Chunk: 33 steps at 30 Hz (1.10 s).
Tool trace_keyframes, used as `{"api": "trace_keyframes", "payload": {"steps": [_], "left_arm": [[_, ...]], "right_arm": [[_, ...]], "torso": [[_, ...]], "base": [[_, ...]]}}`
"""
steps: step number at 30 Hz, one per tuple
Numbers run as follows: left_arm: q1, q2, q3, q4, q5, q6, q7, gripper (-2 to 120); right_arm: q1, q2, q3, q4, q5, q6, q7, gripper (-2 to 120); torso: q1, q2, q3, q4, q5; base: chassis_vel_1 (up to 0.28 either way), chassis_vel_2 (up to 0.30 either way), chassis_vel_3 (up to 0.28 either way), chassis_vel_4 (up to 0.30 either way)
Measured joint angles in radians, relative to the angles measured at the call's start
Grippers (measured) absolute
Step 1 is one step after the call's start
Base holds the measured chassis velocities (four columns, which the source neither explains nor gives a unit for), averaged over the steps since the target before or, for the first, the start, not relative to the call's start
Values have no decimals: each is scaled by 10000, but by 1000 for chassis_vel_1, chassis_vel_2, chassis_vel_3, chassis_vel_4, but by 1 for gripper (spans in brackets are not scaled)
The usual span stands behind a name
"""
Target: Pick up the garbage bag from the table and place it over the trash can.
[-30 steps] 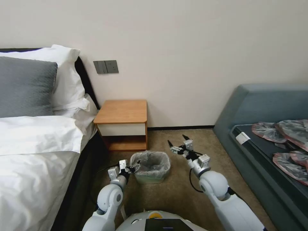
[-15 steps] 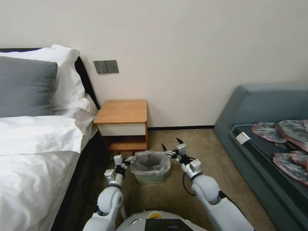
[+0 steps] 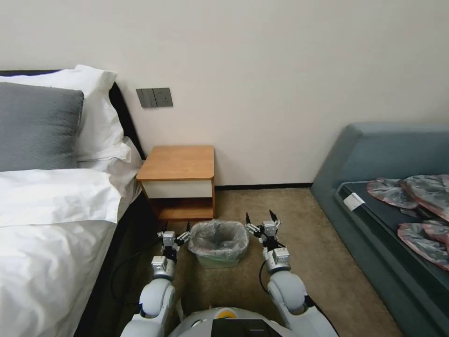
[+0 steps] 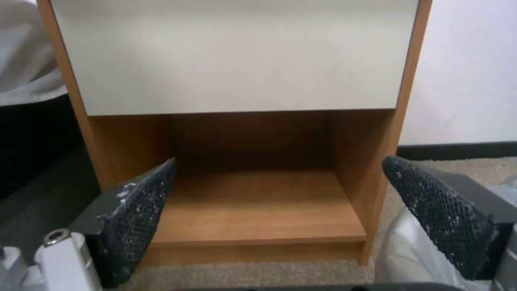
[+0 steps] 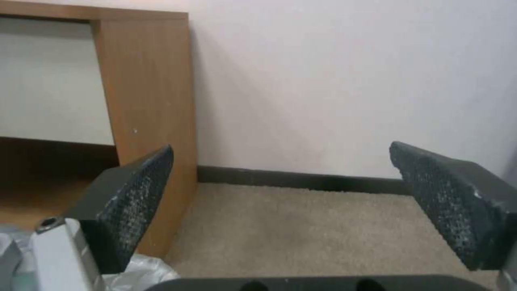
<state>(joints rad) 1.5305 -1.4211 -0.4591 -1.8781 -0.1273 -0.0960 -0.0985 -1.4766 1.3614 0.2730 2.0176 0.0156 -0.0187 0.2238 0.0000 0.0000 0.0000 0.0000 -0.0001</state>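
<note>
The garbage bag point(image 3: 219, 235), crinkly grey translucent plastic, lines the trash can point(image 3: 220, 262) and drapes over its rim on the carpet in front of the table point(image 3: 177, 162). My left gripper point(image 3: 176, 228) hovers open just left of the bin, apart from the bag. My right gripper point(image 3: 260, 216) hovers open just right of the bin. In the left wrist view the open left gripper point(image 4: 279, 161) faces the table's low shelf point(image 4: 253, 206), with a bit of the bag point(image 4: 409, 250) beside one finger. The right wrist view has the open right gripper point(image 5: 282, 146) facing the wall, the table's side point(image 5: 148, 93) and a corner of the bag point(image 5: 135, 275).
A bed point(image 3: 51, 220) with white bedding stands close on the left. A grey-blue sofa point(image 3: 374, 159) on the right carries several flattened grey-pink bags point(image 3: 421, 206). Tan carpet point(image 3: 308, 252) lies free between the bin and the sofa.
The left gripper has moved off the bin's left rim to just beside it. The right gripper has come down a little on the bin's right side.
</note>
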Motion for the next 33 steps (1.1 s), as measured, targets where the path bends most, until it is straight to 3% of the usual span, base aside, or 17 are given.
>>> {"api": "trace_keyframes", "payload": {"steps": [33], "left_arm": [[2,-1,2,-23,-54,78,-29,98]], "right_arm": [[24,-36,11,9,30,-33,-38,100]], "torso": [[0,0,0,0,1]], "base": [[0,0,0,0]]}}
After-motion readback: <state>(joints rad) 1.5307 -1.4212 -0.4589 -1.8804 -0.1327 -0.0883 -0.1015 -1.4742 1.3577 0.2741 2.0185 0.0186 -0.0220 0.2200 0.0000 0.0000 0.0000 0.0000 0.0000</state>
